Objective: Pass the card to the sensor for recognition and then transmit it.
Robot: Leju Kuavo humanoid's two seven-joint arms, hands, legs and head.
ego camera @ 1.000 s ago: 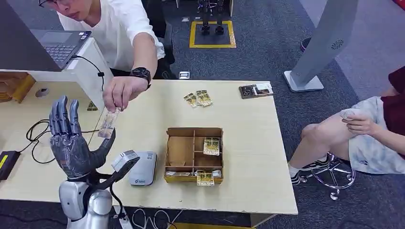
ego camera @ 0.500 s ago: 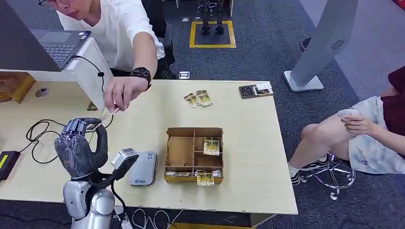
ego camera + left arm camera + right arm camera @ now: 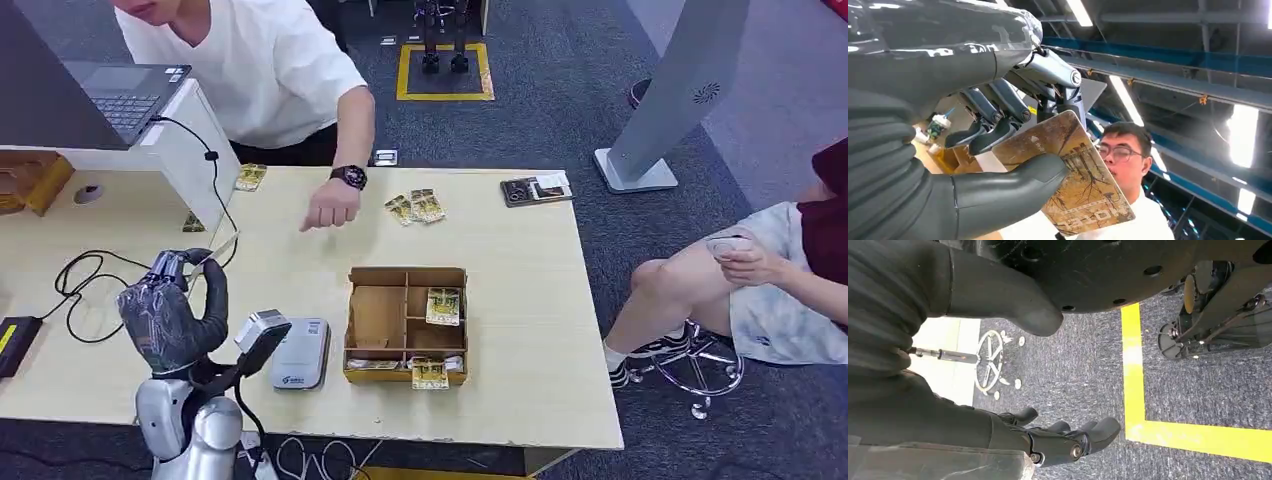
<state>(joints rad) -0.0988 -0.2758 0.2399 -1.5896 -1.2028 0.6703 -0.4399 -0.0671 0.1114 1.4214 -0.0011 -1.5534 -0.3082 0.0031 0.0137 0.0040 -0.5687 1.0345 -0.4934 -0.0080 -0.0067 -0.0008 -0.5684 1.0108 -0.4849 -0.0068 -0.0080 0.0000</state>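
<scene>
The left hand (image 3: 172, 318) hovers above the tabletop's (image 3: 520, 300) left front edge, fingers (image 3: 998, 135) and thumb pinching the card (image 3: 1068, 175) by one end. It looks thin, light, stiff, probably slippery; an edge grip suits. The right hand (image 3: 1063, 440) hangs with its fingers apart, holding nothing.

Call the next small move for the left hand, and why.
Probably carry the card right and down over the grey card sensor. The left hand already holds the card between thumb and fingers, the person's hand has let go, and the sensor sits on the table just beside the raised hand.
</scene>
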